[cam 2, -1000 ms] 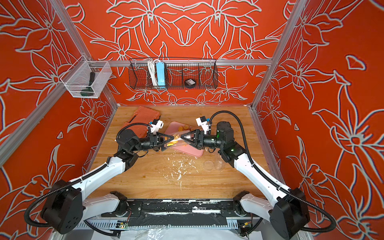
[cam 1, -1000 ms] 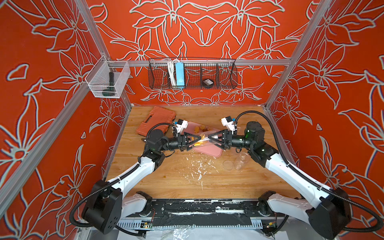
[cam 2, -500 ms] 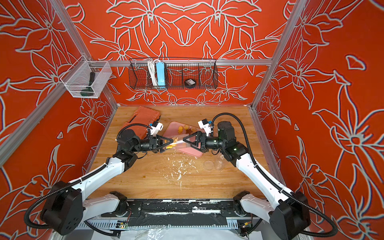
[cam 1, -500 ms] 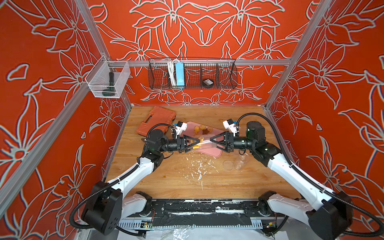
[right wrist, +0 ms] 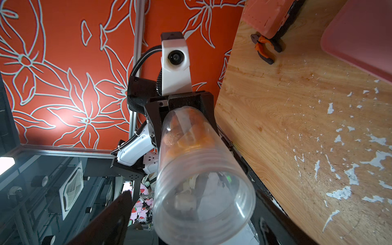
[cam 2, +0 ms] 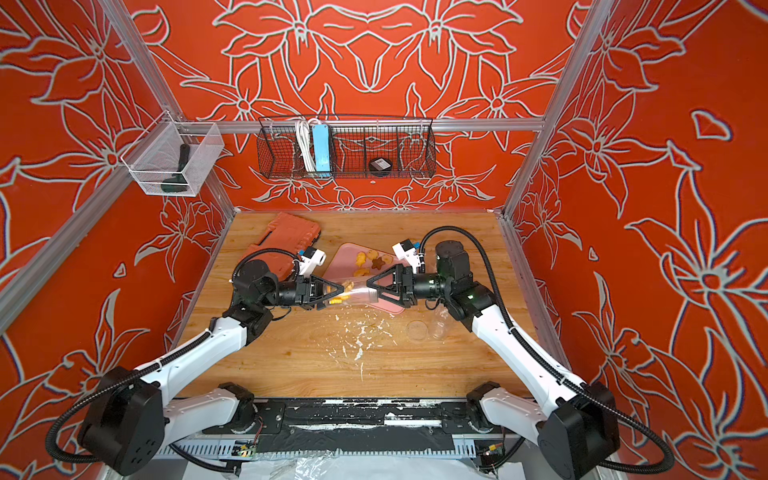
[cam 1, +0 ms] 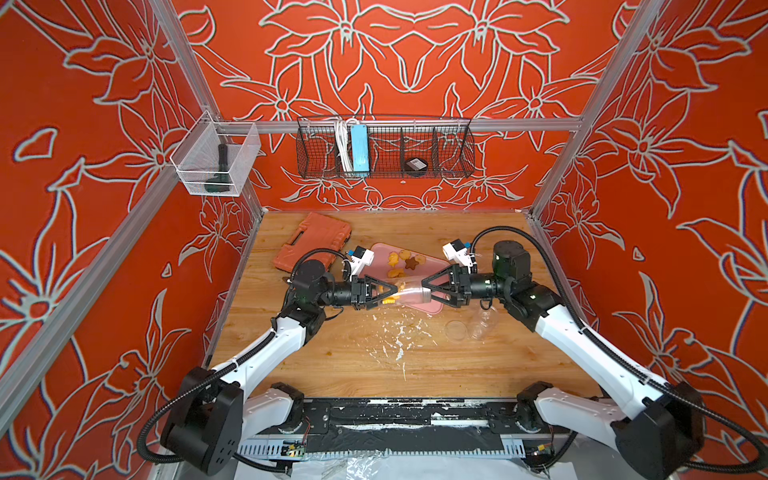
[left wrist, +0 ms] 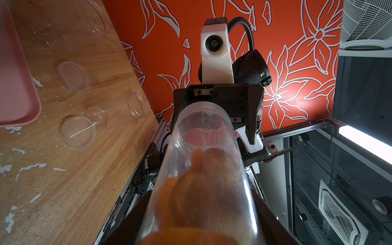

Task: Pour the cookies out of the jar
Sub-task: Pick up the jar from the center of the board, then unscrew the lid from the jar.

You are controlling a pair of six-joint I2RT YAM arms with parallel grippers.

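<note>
- I read the jar [cam 1: 409,294] lying level in the air above the near edge of the pink tray [cam 1: 428,266].
- On the left gripper [cam 1: 390,295] the fingers pinch its closed end, where orange cookies [left wrist: 203,191] sit piled.
- On the right gripper [cam 1: 429,293] the fingers stand spread around its open mouth; one shows a gap from the wall.
- More cookies, a brown star [cam 1: 411,263] among them, lie on the tray.
- Some white crumbs [cam 1: 399,345] dot the surface [cam 1: 332,361] just nearside of the tray.

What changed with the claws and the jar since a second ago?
The right claw spread wide around the jar, then narrowed again, not clamped. Both claws and the jar seem to have drifted slightly toward the front edge. The left claw stayed shut on the jar's bottom. The cookies on the pink tray, the lid and crumbs stayed put.
</note>
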